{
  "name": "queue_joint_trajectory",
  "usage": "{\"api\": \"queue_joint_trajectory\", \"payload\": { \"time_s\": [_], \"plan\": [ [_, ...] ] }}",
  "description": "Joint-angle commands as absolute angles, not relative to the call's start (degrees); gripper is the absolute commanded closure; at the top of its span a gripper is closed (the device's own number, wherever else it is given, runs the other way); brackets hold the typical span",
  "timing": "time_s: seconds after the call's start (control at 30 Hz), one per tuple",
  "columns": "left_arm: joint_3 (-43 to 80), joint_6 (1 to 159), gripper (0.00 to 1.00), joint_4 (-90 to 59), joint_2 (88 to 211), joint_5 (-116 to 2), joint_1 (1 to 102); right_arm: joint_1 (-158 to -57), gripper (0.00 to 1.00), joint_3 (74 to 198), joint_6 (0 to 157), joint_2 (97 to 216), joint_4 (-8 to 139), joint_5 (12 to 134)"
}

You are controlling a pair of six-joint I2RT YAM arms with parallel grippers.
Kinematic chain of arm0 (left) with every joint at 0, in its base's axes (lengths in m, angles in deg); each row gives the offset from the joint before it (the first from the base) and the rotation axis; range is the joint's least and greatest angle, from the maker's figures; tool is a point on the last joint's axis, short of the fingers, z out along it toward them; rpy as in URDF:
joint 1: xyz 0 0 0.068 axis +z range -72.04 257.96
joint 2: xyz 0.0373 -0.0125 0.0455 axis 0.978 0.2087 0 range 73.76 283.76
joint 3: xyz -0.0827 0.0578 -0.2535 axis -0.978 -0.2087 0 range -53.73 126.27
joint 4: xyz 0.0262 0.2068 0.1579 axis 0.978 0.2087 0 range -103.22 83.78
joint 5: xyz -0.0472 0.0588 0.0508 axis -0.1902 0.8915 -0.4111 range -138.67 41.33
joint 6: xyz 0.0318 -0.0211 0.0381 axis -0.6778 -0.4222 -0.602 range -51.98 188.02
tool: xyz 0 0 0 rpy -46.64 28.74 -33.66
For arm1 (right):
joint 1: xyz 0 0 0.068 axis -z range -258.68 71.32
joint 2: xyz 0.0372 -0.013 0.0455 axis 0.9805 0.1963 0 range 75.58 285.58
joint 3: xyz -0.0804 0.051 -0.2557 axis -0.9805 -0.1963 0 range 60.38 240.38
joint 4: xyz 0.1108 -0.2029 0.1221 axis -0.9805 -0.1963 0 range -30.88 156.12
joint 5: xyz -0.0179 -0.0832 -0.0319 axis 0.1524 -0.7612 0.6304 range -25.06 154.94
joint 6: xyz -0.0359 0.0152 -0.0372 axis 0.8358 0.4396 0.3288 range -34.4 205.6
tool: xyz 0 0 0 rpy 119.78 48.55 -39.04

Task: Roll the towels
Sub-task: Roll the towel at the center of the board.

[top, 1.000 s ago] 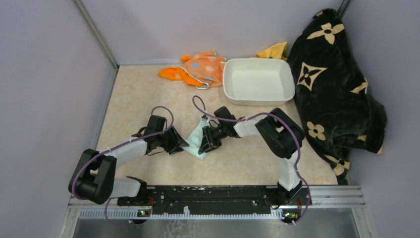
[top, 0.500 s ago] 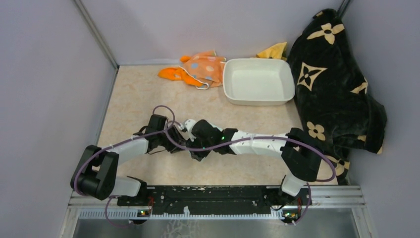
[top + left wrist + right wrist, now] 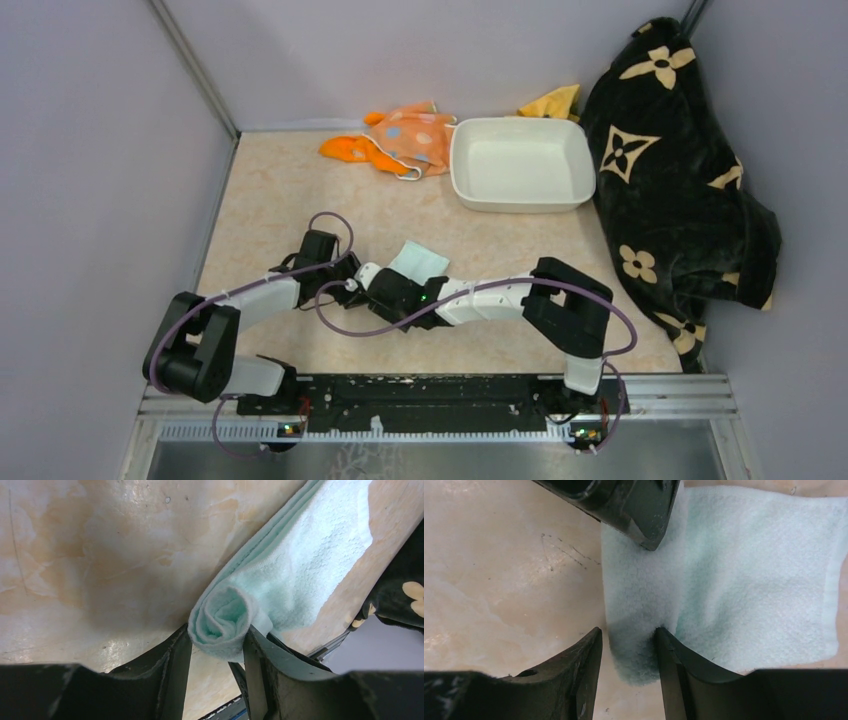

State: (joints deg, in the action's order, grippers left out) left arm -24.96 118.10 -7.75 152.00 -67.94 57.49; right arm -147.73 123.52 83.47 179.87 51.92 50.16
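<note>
Two tools were at opposite roll ends of the half-rolled mint towel (image 3: 420, 262), left tool (image 3: 216, 632) clamping it and right tool (image 3: 626, 635) open around it, on the counter (image 3: 280, 190) in front of the white dish (image 3: 522, 165).

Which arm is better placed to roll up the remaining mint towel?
Left. The left fingers clamp the spiral end of the mint towel along the roll's axis, so a twist could wind it. The right fingers straddle it from above.

The mint green towel (image 3: 422, 260) is left plain, the orange towel (image 3: 345, 150) likewise; the pastel towel (image 3: 420, 135) is dotted orange. The black blanket (image 3: 665, 205) is patterned with tan flowers.
</note>
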Motion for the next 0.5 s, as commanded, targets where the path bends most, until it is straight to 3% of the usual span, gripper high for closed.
{"api": "queue_joint_trajectory", "payload": {
  "time_s": [0.0, 0.17, 0.3, 0.4, 0.47],
  "plan": [
    [-26.3, 114.9, 0.50, -1.8, 154.7, -62.0, 57.6, -148.4, 0.56, 124.8, 85.5, 181.8, 51.5, 45.2],
    [-25.6, 114.1, 0.50, -1.5, 155.1, -62.4, 57.6, -148.4, 0.63, 124.4, 86.5, 185.6, 50.7, 45.8],
    [-24.2, 113.7, 0.43, 0.0, 152.9, -61.5, 57.6, -148.2, 0.88, 124.4, 86.7, 186.3, 48.9, 49.1],
    [-23.1, 113.6, 0.35, 2.2, 149.5, -60.6, 57.6, -146.3, 0.99, 125.6, 85.6, 184.9, 47.5, 62.0],
    [-22.2, 113.3, 0.31, 4.5, 146.7, -59.7, 57.6, -143.5, 1.00, 126.3, 83.1, 183.8, 47.6, 73.4]
  ]
}}
